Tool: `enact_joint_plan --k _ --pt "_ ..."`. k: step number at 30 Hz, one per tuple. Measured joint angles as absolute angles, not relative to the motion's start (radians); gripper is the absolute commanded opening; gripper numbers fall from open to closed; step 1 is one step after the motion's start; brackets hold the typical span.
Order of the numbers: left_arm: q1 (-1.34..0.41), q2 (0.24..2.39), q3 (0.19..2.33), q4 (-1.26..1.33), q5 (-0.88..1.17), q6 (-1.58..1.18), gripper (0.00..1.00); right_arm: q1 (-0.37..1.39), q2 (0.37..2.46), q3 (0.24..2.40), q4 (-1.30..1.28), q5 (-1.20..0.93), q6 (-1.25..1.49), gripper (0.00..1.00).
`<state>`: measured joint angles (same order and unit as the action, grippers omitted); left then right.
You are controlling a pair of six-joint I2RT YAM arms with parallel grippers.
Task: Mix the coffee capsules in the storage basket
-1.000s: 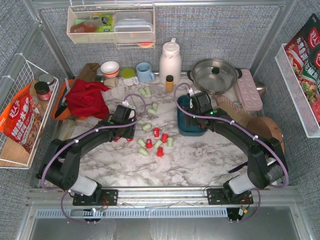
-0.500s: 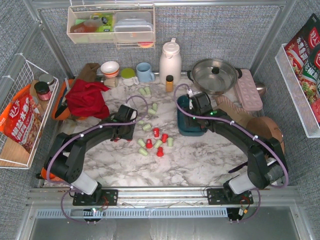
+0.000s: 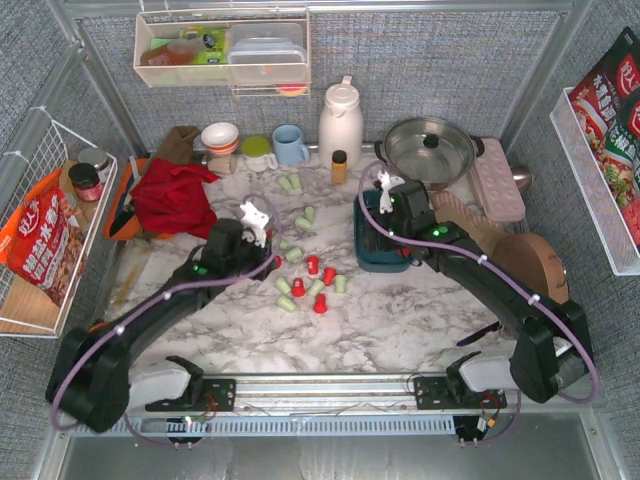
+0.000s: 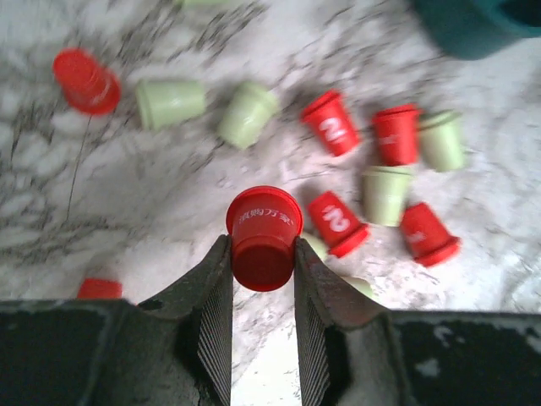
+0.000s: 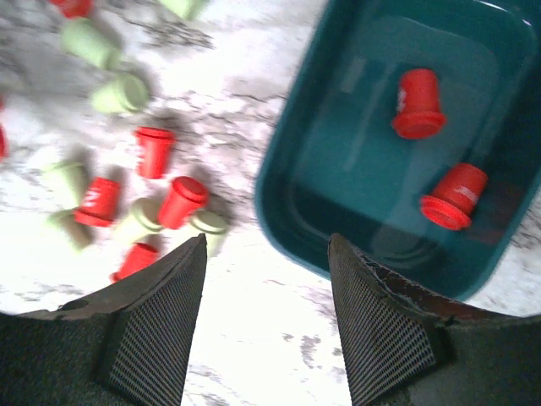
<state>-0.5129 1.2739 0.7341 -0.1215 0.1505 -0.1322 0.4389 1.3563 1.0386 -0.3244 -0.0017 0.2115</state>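
- Since a second ago the left arm (image 3: 150,310) has swung its elbow down toward the near left corner. The left gripper (image 4: 262,251) has narrowed onto a red capsule (image 4: 263,222). The right arm (image 3: 485,270) has shifted only slightly at the storage basket (image 5: 292,161).
- Left gripper: it pinches that red capsule between both fingers over the marble table (image 4: 152,194). The capsule's long axis runs roughly along the fingers, and its printed, rimmed end seems to point away from the wrist. In the top view its red end shows at the fingertips.
- Loose coffee capsules (image 3: 312,280) lie scattered on the table between the arms, on their sides and pointing all ways. The left wrist view shows six red ones besides the held one, one of them cut off by the gripper body. It also shows four mint green ones in full and two more half hidden behind a finger.
- Storage basket: it stands on the table right of the scatter. In the top view the right arm covers most of it, and its long side runs near to far. Two red capsules lie inside on their sides. The far basket capsule (image 5: 418,103) has its rim toward the gripper, and the near basket capsule (image 5: 448,196) lies at an angle.
- Right gripper (image 5: 266,247): its fingers are spread with nothing between them, over the basket's near edge.
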Motion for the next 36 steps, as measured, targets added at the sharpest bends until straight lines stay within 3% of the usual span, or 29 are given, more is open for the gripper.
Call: enact_joint_plan --k 7,15,26,36 --pt "-0.516 0.936 0.399 0.364 0.374 -0.009 0.19 0.478 1.309 1.055 -0.242 -0.175 0.312 0.77" --pt "-0.520 0.886 0.294 0.696 0.524 0.103 0.18 0.615 1.330 1.087 -0.072 -0.330 0.432 0.79" --pt "-0.542 0.865 0.280 0.753 0.550 0.158 0.19 0.737 1.434 1.166 -0.022 -0.383 0.471 0.79" --pt "-0.551 0.874 0.284 0.752 0.532 0.164 0.19 0.785 1.484 1.204 -0.091 -0.294 0.420 0.77"
